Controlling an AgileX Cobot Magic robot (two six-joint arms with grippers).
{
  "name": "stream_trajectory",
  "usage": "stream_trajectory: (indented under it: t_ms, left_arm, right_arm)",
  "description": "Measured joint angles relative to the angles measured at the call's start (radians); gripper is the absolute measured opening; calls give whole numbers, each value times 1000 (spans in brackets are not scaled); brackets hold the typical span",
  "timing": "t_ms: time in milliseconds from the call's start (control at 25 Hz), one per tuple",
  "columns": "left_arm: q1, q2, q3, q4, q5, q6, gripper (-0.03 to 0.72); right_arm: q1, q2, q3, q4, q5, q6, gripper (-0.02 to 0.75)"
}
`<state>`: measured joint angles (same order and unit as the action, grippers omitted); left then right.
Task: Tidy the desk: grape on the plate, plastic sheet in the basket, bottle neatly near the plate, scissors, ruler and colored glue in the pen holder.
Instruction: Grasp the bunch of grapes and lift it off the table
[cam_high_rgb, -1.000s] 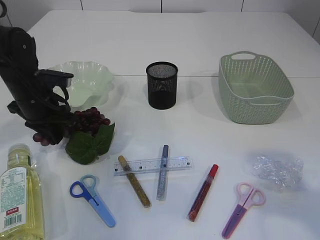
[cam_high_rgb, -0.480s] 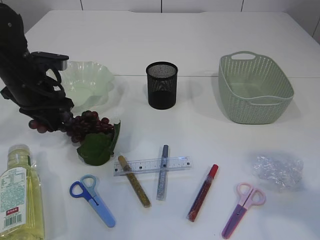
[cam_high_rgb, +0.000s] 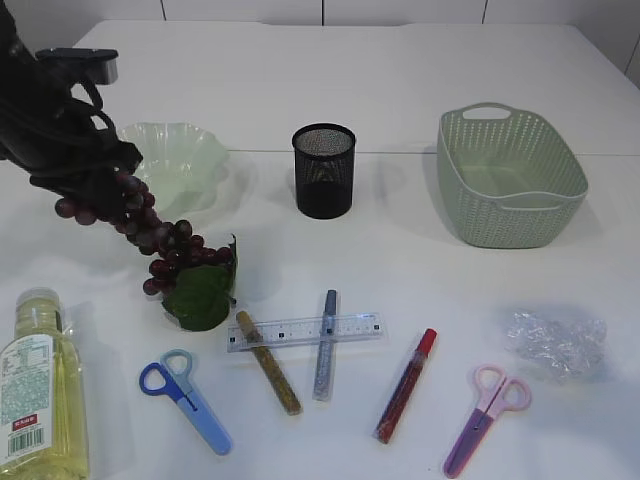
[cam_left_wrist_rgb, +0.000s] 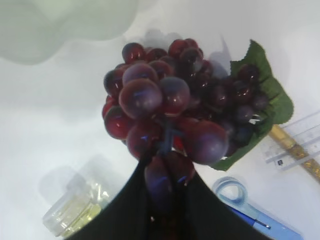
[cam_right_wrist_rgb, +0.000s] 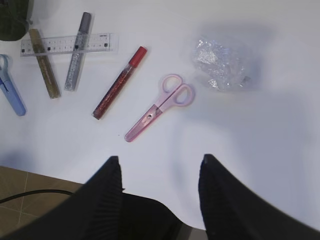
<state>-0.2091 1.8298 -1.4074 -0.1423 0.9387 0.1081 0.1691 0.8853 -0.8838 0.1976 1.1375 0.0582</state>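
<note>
Your left gripper (cam_left_wrist_rgb: 167, 200) is clamped on the stem end of the bunch of dark red plastic grapes (cam_high_rgb: 150, 235). The bunch hangs in the air, slanting down to the right, and its green leaf (cam_high_rgb: 203, 290) sits at the low end, close to the white table (cam_high_rgb: 420, 90). You cannot tell if the leaf touches the table. The wavy pale green plate (cam_high_rgb: 180, 160) is just behind the grapes.

Your right gripper (cam_right_wrist_rgb: 160, 170) has its two black fingers apart, holding nothing. It hovers over the near edge of the table, with the pink scissors (cam_right_wrist_rgb: 159, 106) and the crumpled clear plastic sheet (cam_right_wrist_rgb: 220, 62) below it, farther in.

The black mesh pen holder (cam_high_rgb: 324, 170) stands in the middle. The pale green woven basket (cam_high_rgb: 508, 180) is at the right. The bottle of yellow liquid (cam_high_rgb: 35, 390) lies at the near left corner.

The clear ruler (cam_high_rgb: 305, 330) lies flat with the gold glitter glue tube (cam_high_rgb: 268, 362) and the silver glitter glue tube (cam_high_rgb: 325, 345) crossing it. The red glitter glue tube (cam_high_rgb: 405, 385) is beside them, and the blue scissors (cam_high_rgb: 185, 398) are at the left.
</note>
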Motion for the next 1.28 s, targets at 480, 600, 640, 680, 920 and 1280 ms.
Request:
stream_trajectory:
  t_ms: [480,600,640,680,920,1280]
  left_arm:
    - [0,-130,-55,-77,38,0,77]
    - [0,-163,-64,-97,42,0,77]
    - [0,-171,-64,-104,42,0,77]
    - [0,-181,-65,-114,42,0,77]
    - [0,-235,-66,-152,42,0,77]
    - [0,-254,-149,-167,-2,0,77]
  right_arm:
    - [0,0,0,-11,5,0,399]
    - [0,0,0,-13,5,0,398]
    - [0,0,0,-13,5,0,398]
    - [0,0,0,-13,5,0,398]
    - [0,0,0,-13,5,0,399]
    - [0,0,0,-13,6,0,399]
